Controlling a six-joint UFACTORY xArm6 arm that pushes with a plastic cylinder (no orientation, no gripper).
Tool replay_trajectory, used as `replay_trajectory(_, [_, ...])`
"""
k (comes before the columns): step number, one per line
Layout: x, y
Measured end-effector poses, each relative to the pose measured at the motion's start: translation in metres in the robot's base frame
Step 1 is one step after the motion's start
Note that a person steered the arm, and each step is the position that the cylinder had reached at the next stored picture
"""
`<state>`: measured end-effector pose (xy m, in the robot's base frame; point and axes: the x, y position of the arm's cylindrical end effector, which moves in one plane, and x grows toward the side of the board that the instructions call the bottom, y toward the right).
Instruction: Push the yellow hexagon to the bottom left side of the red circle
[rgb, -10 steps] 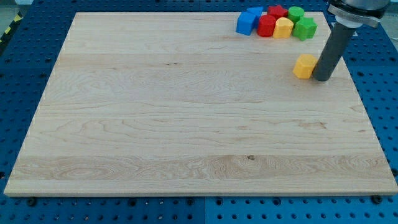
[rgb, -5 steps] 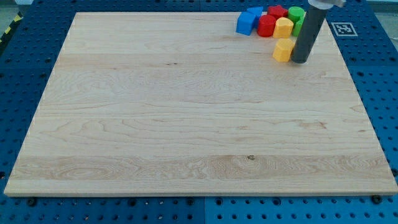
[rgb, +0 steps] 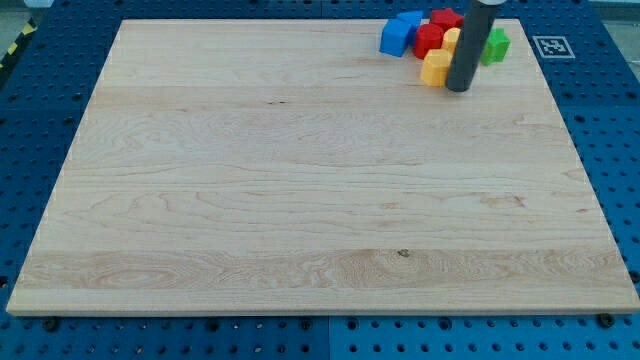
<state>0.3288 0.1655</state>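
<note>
The yellow hexagon (rgb: 435, 68) lies near the board's top right, just below the red circle (rgb: 429, 40) and touching it or nearly so. My tip (rgb: 459, 88) is right against the hexagon's right side. The dark rod rises up and to the right out of the view's top. It hides part of the block cluster behind it.
Several blocks cluster at the top right: a blue block (rgb: 397, 38), a second blue one (rgb: 409, 19), a second red block (rgb: 446, 17), a yellow block (rgb: 452, 38) partly behind the rod, and a green block (rgb: 495, 45). The wooden board's top edge (rgb: 300, 20) is close by.
My tip has moved up and to the left, pushing the yellow hexagon from the open board at the right up against the underside of the cluster by the red circle.
</note>
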Motion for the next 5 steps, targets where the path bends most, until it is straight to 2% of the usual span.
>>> replay_trajectory(2, [-0.028,-0.032])
replay_trajectory(3, [-0.027,-0.039])
replay_trajectory(5, [0.074,-0.15])
